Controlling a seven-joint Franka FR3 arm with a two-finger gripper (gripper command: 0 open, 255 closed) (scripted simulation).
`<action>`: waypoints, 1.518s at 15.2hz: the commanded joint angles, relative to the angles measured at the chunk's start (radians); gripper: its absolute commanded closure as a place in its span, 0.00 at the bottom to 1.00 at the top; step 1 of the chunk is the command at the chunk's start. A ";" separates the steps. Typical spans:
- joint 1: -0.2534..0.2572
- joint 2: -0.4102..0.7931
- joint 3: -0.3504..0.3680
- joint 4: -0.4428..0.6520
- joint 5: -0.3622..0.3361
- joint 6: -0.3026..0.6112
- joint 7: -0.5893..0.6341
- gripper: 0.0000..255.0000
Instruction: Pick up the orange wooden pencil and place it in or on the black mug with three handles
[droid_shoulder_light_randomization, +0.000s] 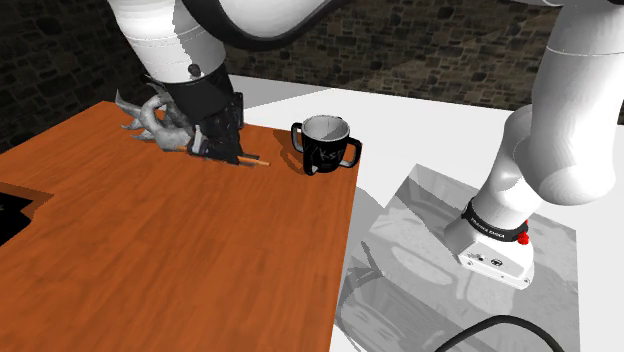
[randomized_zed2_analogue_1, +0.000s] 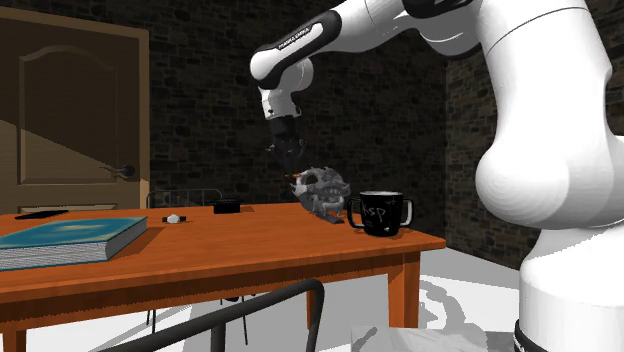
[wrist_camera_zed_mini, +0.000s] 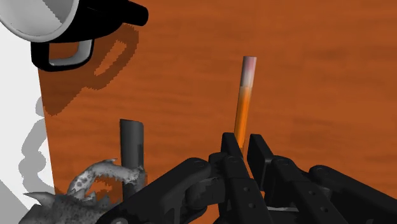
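Note:
My black gripper (droid_shoulder_light_randomization: 222, 140) is shut on the orange pencil (droid_shoulder_light_randomization: 251, 159), whose pink-tipped end sticks out beyond the fingertips. In the wrist view the pencil (wrist_camera_zed_mini: 242, 102) is clasped between the two fingers (wrist_camera_zed_mini: 233, 154). The second exterior view has the gripper (randomized_zed2_analogue_1: 292, 168) hanging above the table with the pencil (randomized_zed2_analogue_1: 297, 181) off the surface. The black mug (droid_shoulder_light_randomization: 325, 143) stands upright near the table's edge, to the shoulder view's right of the gripper. Its grey inside and two handles show in the wrist view (wrist_camera_zed_mini: 58, 27). The mug (randomized_zed2_analogue_1: 382, 213) stays apart from the gripper.
A grey spiky object (droid_shoulder_light_randomization: 155, 120) lies just behind the gripper; it also shows in the second exterior view (randomized_zed2_analogue_1: 322, 190). A blue book (randomized_zed2_analogue_1: 65, 240) and small dark items (randomized_zed2_analogue_1: 228, 207) sit further along the orange table (droid_shoulder_light_randomization: 180, 250). A chair back (randomized_zed2_analogue_1: 250, 312) stands before it.

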 joint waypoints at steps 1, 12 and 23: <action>0.003 0.000 0.001 0.025 0.001 -0.025 -0.004 1.00; -0.118 -0.280 -0.047 -0.245 0.119 0.037 -0.172 1.00; -0.196 -0.622 -0.219 -0.580 0.197 0.104 -0.450 1.00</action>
